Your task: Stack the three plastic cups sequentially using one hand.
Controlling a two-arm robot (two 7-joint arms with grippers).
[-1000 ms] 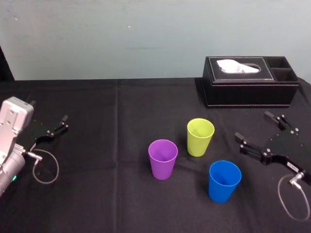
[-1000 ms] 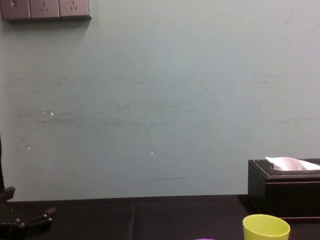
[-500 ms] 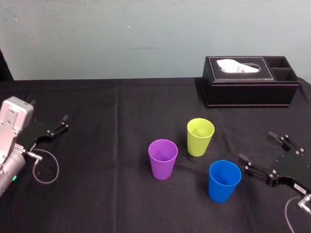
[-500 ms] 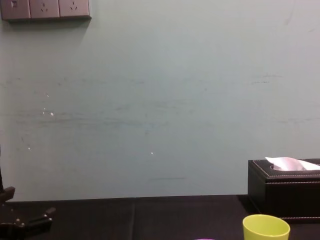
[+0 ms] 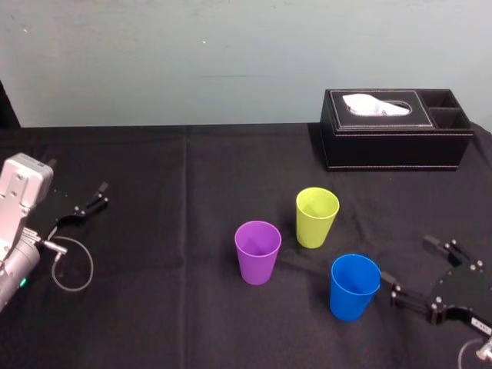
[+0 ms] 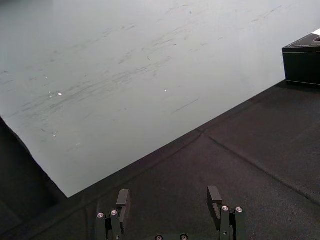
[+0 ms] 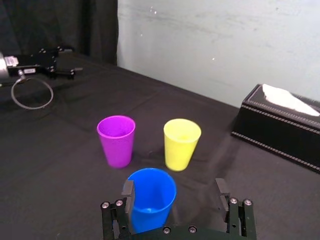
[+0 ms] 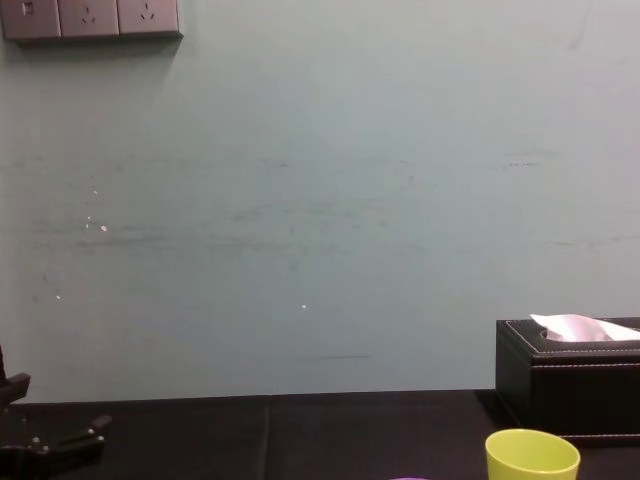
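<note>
Within 1 second the right gripper (image 5: 404,260) pulled back beside the blue cup (image 5: 355,288), fingers spread and empty, likely lining up its 1st grasp. The purple cup (image 5: 257,252) and green cup (image 5: 317,217) stood nearby. The left gripper (image 5: 98,196) sat parked far left, fingers spread.

Black right gripper (image 5: 405,260); silver screws (image 7: 115,203); grey left arm (image 5: 19,200)

— Do we find anything to read here: a word, a number, a brand?

— Nothing we can make out. The green cup (image 5: 317,217), the blue cup (image 5: 354,286) and the purple cup (image 5: 257,251) show us plain sides. The black tissue box (image 5: 396,142) shows us pale stitching and no lettering. The wall sockets (image 8: 90,17) sit too small for us to tell any marking.
</note>
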